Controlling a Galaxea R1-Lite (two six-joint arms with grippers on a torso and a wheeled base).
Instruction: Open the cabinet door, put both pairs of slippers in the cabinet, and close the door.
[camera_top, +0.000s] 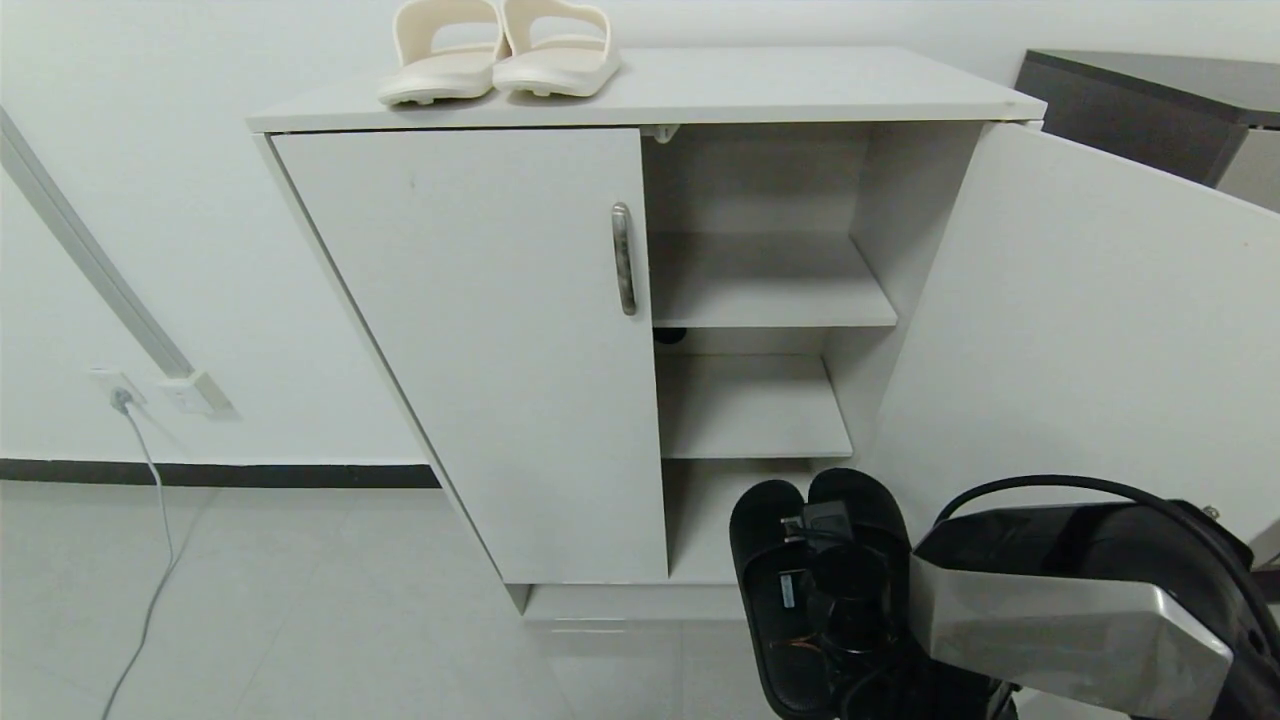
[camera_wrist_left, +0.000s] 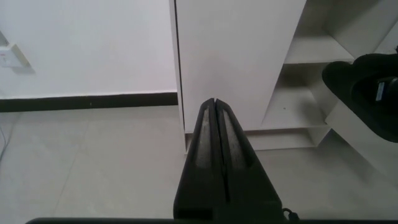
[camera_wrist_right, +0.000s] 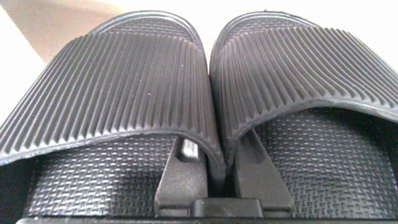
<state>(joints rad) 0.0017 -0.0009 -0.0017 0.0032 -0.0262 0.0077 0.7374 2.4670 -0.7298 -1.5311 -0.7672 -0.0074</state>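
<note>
Your right gripper (camera_wrist_right: 217, 177) is closed on the black slippers (camera_top: 815, 590) — its two fingers (camera_wrist_right: 181, 177) go under the ribbed straps and pinch the two inner strap edges together, so the pair hangs as one piece. It is beside the open right door (camera_top: 1080, 330), in front of the lowest compartment (camera_top: 700, 520) of the cabinet (camera_top: 650, 90). These slippers look like soft rubber: light, bendable, with a textured surface which should not slip easily. The soles may sag or swing, however, because only the straps are held. Your left gripper (camera_wrist_left: 214, 124) is low over the floor, facing the closed left door (camera_top: 480, 340), and its fingers are pressed together on nothing. The white slippers (camera_top: 500, 50) lie side by side on the cabinet top, touching each other. They seem thick and foamy, also light — I think the best hold is the same, on the two neighbouring straps.
</note>
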